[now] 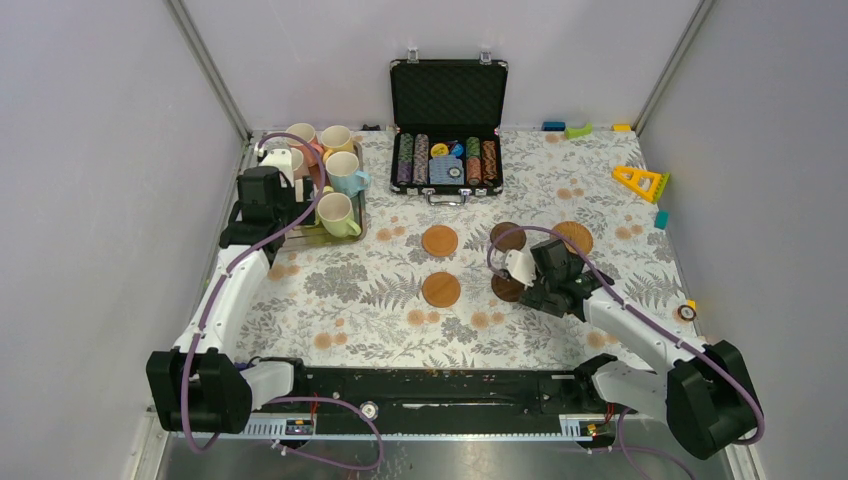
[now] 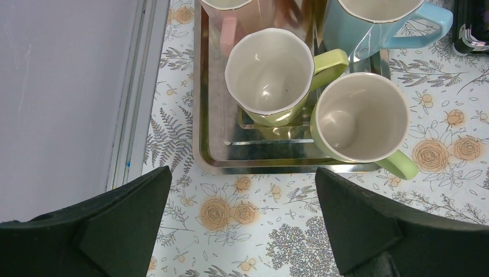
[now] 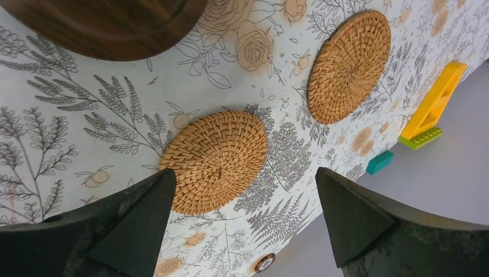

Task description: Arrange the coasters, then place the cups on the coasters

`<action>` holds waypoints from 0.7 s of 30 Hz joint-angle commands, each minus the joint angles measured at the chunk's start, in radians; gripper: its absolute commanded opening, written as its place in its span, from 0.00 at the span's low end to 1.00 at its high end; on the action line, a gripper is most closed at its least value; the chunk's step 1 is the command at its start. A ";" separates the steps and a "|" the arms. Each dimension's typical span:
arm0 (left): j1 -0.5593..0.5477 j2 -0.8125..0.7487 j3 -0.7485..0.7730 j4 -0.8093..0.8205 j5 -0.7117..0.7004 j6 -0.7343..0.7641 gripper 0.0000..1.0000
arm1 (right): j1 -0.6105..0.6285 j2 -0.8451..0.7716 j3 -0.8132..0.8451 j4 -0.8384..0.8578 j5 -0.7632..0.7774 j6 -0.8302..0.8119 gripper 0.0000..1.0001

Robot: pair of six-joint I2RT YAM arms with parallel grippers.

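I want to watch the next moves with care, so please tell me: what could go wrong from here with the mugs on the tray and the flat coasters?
1. On the tray, the yellow-green mug stands close beside the green mug, so the open left jaws may knock a neighbour.
2. The woven coaster under the open right jaws lies flat; a pinch may slip and shove it.

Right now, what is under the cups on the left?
The cups stand on a silver metal tray; its floor beneath them is covered, so nothing else can be confirmed there.
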 commanded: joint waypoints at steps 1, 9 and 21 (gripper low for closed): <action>0.005 -0.001 0.045 0.025 -0.003 -0.002 0.99 | -0.015 0.011 0.001 0.072 0.050 0.014 1.00; 0.005 -0.010 0.042 0.020 0.001 -0.006 0.99 | -0.027 0.034 -0.043 0.143 0.113 -0.032 1.00; 0.005 -0.007 0.043 0.016 0.007 -0.012 0.99 | -0.114 0.133 -0.088 0.261 0.127 -0.104 1.00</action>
